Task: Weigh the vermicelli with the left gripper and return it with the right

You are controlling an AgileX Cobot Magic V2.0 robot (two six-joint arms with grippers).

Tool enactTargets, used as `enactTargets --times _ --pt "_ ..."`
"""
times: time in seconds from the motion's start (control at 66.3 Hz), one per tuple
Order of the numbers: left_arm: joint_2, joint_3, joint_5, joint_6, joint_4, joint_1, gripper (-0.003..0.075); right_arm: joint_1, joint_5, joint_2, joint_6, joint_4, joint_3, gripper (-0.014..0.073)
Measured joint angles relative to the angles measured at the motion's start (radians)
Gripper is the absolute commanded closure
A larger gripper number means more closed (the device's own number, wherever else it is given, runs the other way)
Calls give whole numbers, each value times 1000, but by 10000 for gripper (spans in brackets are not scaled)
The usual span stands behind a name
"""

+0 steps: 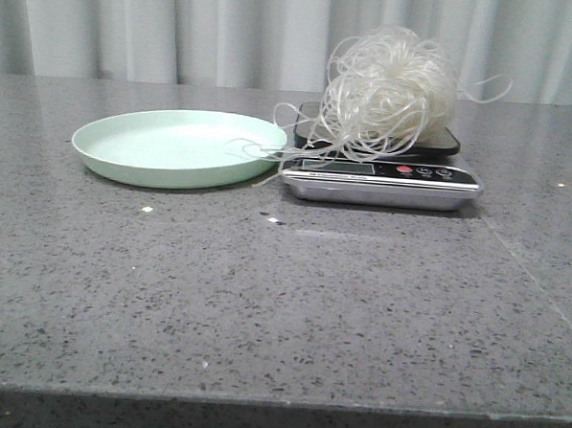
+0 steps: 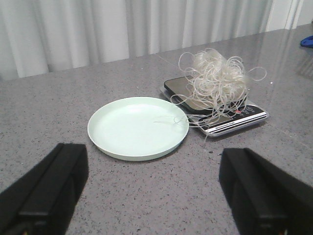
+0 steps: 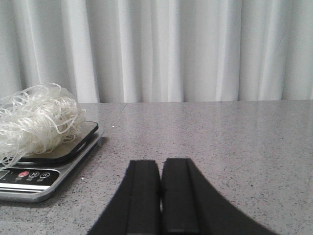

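Observation:
The vermicelli, a fluffy tangle of whitish strands, rests on the black platform of a silver kitchen scale; a few loose strands trail onto the empty pale green plate beside it. It also shows in the left wrist view and the right wrist view. My left gripper is open and empty, well back from the plate and above the table. My right gripper is shut and empty, to the right of the scale. Neither gripper appears in the front view.
A grey speckled stone tabletop runs under everything, with white curtains behind it. Small white crumbs lie in front of the plate. A blue object sits at the table's far right edge in the left wrist view.

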Motion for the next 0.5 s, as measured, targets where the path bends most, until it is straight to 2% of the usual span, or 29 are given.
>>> enactTargets --times 0.211,0.272,0.362,0.407,0.453,0.498 --pt "-209 134 -25 0 -1 0 125 0 -8 0 0 0 0 428" --pt "-232 141 -34 0 -1 0 152 0 -32 0 0 0 0 428" --pt "-242 141 -30 0 -1 0 341 0 -91 0 0 4 0 428" --pt "-242 141 -26 0 -1 0 462 0 -106 0 0 11 0 428" --pt "-242 141 -24 0 -1 0 617 0 -97 0 0 18 -11 428" --pt "-242 141 -19 0 -1 0 573 0 -63 0 0 25 -36 428"
